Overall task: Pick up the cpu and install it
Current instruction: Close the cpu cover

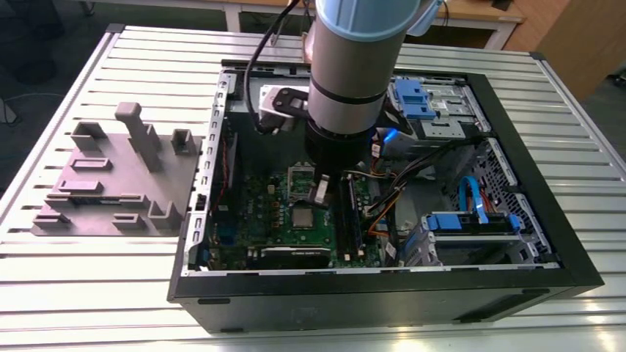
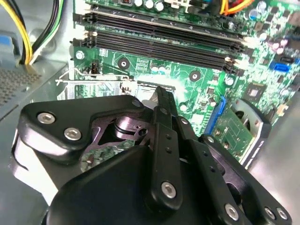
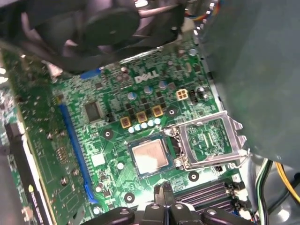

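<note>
Caution now: holding hand closed, empty, above seemingly seated cpu, avoiding open socket frame at 12 o'clock in exterior view.

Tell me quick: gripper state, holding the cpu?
Gripper: fingers together, shut, holding nothing; the cpu already sits in the socket beside the raised socket frame.

Open black PC case lying on slatted metal table. Green motherboard inside; blue drive brackets at exterior view's right. Grey moulded fixture block on table, exterior view's left. Open socket frame, black memory slots, possibly a fan.
</note>
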